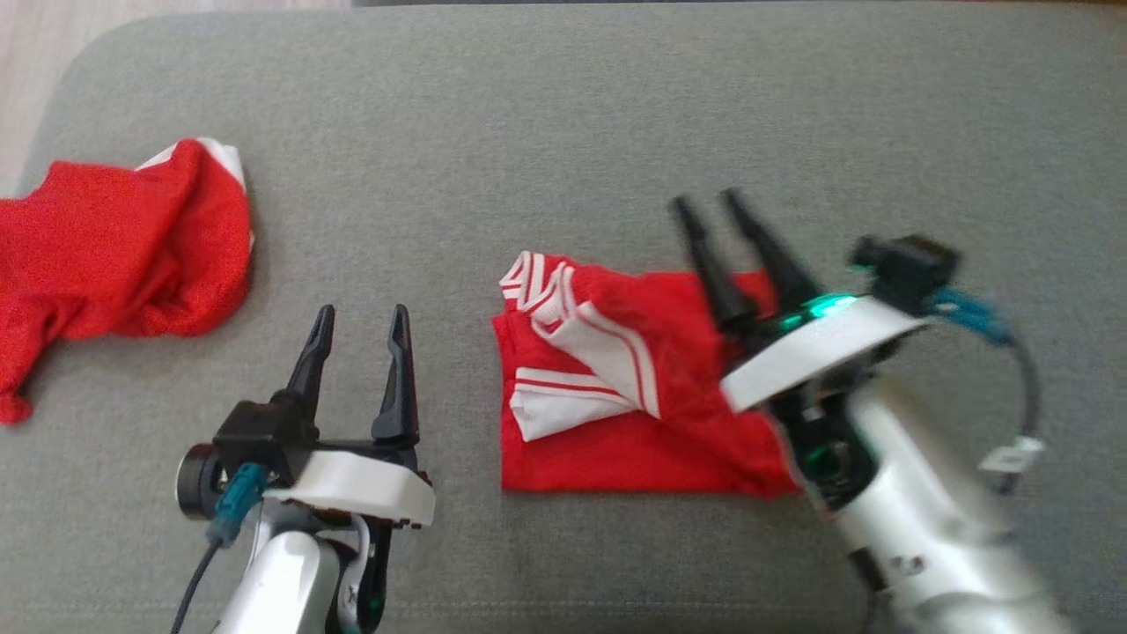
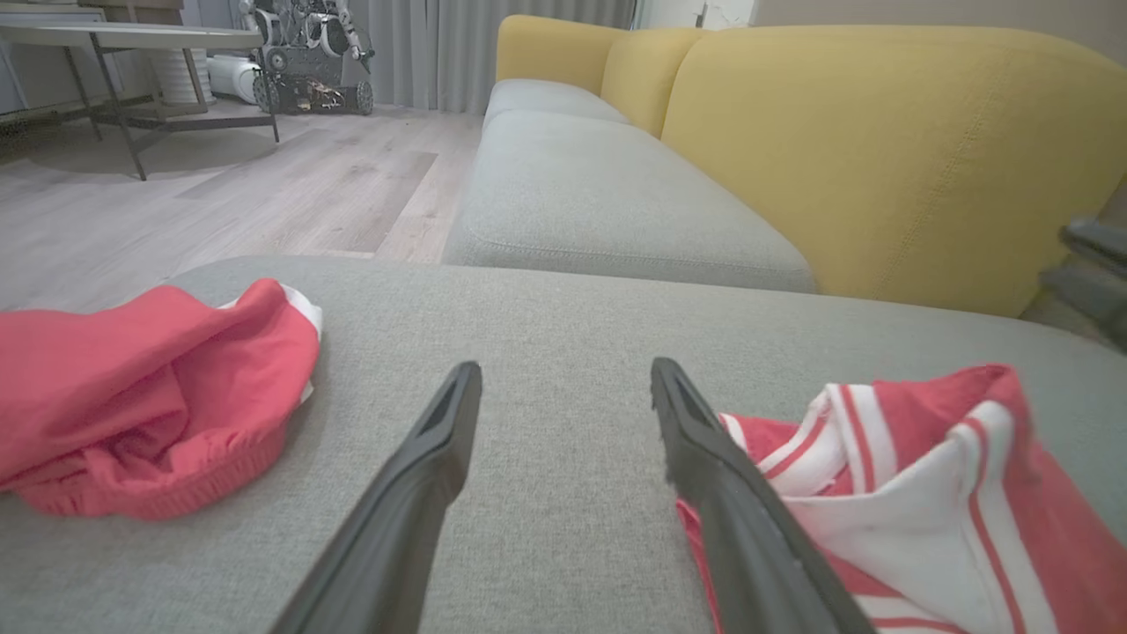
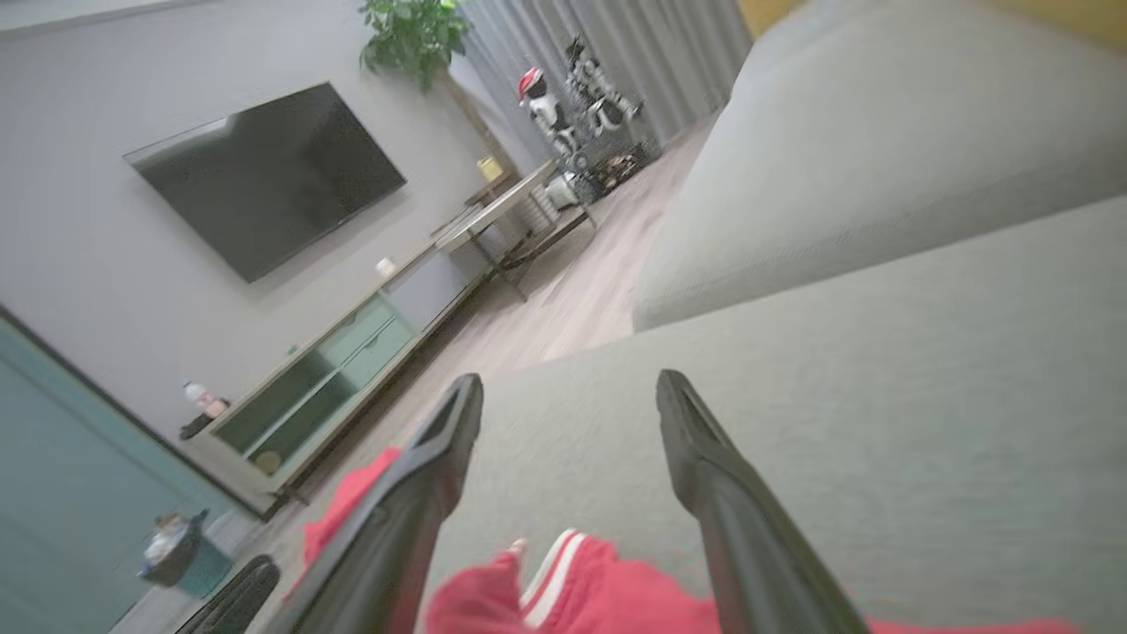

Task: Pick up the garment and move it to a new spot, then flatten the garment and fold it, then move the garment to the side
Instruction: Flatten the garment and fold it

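Observation:
The garment (image 1: pixel 634 387) is red with white striped trim and lies folded into a rough square on the grey cushion (image 1: pixel 546 132), right of centre. My right gripper (image 1: pixel 707 202) is open, hovering over the garment's far right corner with nothing between its fingers. In the right wrist view the gripper (image 3: pixel 570 383) points past the garment (image 3: pixel 607 590), which lies below the fingers. My left gripper (image 1: pixel 363 310) is open and empty just left of the garment. Its wrist view shows the gripper (image 2: pixel 565 370) over bare cushion, with the garment (image 2: pixel 924 493) beside the right finger.
A second red garment (image 1: pixel 132 246) lies crumpled at the cushion's left edge, also seen as the red heap (image 2: pixel 132 396). A yellow sofa back (image 2: pixel 880 158) and grey seat (image 2: pixel 599 202) stand beyond the cushion. Wooden floor (image 2: pixel 220 202) and a table (image 2: pixel 132 40) lie to the left.

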Robot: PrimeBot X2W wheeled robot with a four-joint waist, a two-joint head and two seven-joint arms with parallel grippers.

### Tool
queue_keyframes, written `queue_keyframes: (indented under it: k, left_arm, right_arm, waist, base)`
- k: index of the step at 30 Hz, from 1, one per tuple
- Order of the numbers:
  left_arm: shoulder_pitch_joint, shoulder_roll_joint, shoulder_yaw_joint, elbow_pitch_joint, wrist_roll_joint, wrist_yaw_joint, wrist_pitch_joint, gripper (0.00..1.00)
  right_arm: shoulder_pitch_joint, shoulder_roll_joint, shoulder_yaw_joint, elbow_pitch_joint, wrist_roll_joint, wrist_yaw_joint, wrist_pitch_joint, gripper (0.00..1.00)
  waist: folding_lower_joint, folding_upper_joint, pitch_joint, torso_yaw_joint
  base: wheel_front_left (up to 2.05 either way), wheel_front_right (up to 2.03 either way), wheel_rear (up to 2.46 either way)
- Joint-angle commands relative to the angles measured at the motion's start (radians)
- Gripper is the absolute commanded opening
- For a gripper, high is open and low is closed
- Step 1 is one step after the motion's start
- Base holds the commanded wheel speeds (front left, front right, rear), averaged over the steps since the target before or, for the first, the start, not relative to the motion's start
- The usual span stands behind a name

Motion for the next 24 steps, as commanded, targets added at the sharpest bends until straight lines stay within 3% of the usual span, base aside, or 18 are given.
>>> queue_keyframes:
  k: [1,10,17,24]
  left_arm:
    - [-0.024,0.012,0.039,-0.032,0.013,-0.001,-0.012,1.0]
    - [-0.006,0.029,0.051,-0.034,0.011,0.007,-0.012,1.0]
    - [0.016,0.049,0.064,-0.037,0.003,0.014,-0.006,1.0]
    - [0.048,0.069,0.069,-0.048,-0.002,0.021,0.006,1.0]
  right_arm:
    - [-0.008,-0.025,-0.033,-0.051,-0.025,-0.001,-0.018,1.0]
    - [0.153,-0.15,-0.277,-0.179,-0.166,-0.001,-0.002,1.0]
    - [0.297,-0.169,-0.423,-0.297,-0.269,-0.001,0.06,1.0]
    - [0.392,-0.155,-0.462,-0.398,-0.35,-0.001,0.106,1.0]
  waist:
    - [0.0,0.0,-0.009,-0.016]
    - [0.0,0.0,-0.032,-0.056]
    - [0.0,0.0,-0.066,-0.078]
    - [0.0,0.0,-0.106,-0.09]
  base:
    - [0.0,0.0,0.0]
    - [0.0,0.0,0.0]
    - [0.0,0.0,0.0]
    - [0.0,0.0,0.0]
